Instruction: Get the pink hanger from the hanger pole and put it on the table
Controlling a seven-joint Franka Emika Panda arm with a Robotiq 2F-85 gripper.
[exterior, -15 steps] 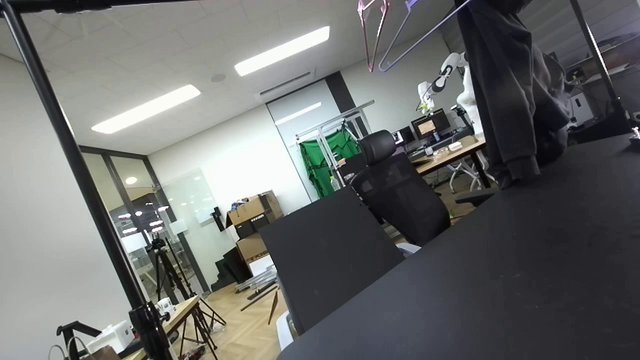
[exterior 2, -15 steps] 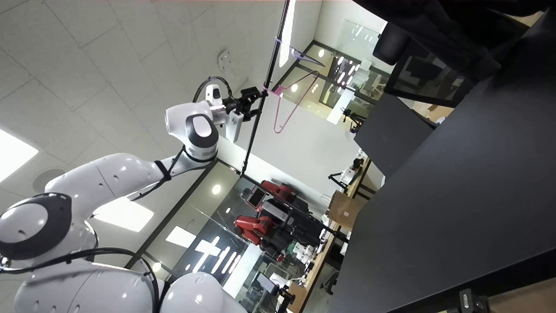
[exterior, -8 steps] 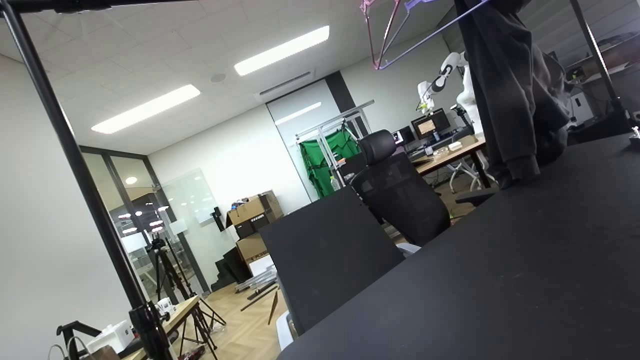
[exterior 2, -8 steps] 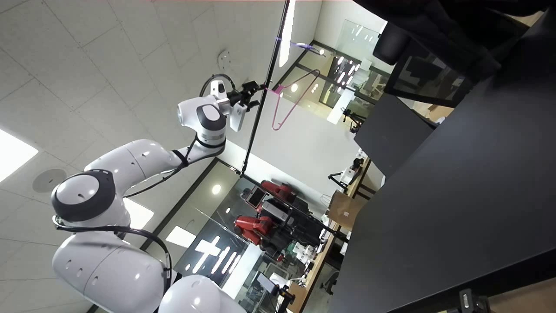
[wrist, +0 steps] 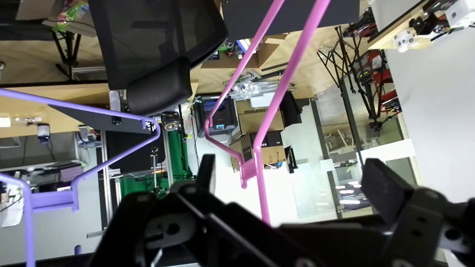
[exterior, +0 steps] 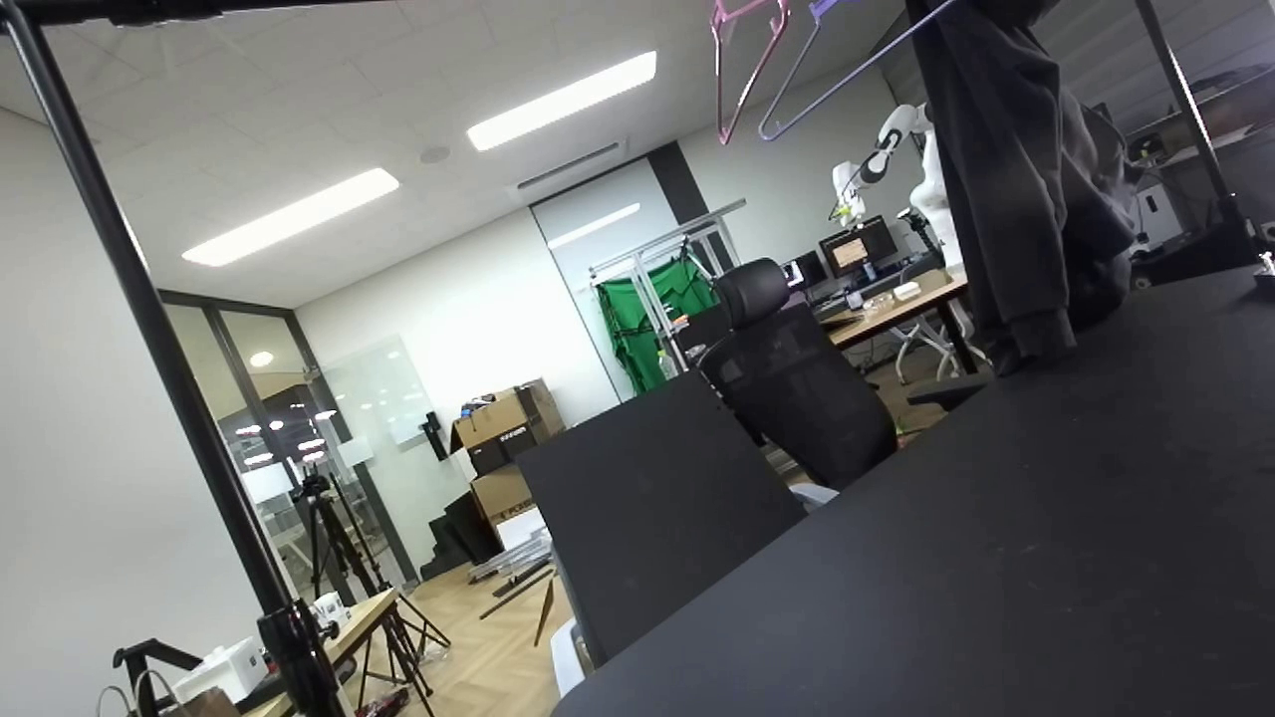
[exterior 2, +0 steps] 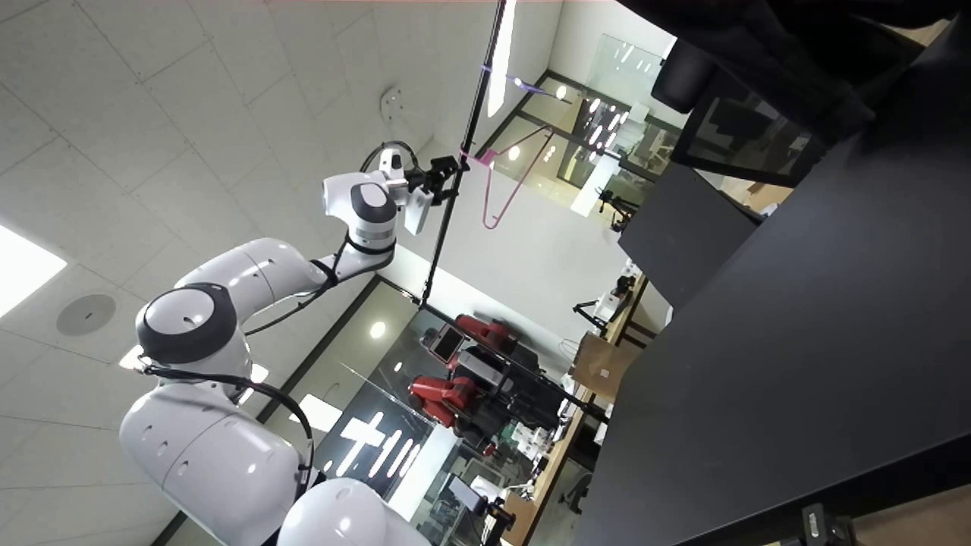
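The pink hanger (exterior 2: 486,158) hangs by its hook from the black hanger pole (exterior 2: 436,258). In an exterior view only its lower part (exterior: 718,80) shows at the top edge. My gripper (exterior 2: 449,178) is at the pole, right by the hook. In the wrist view the gripper (wrist: 291,178) is open, and the pink hanger's upper rod (wrist: 261,170) runs down between the fingers, nearer the left one. Its hook end is hidden behind the gripper there. I cannot tell whether a finger touches it. The black table (exterior: 996,558) lies below, also in an exterior view (exterior 2: 758,341).
A lilac hanger (exterior 2: 535,89) hangs farther along the pole; it is left of the gripper in the wrist view (wrist: 52,199). A dark hoodie hangs at the table. An upright black panel (exterior: 657,508) and an office chair (exterior: 807,388) stand at the table's edge.
The arm has shifted toward the pole, and the gripper has risen slightly. The pink and lilac hangers have swung and turned a little. Nothing has been taken hold of.
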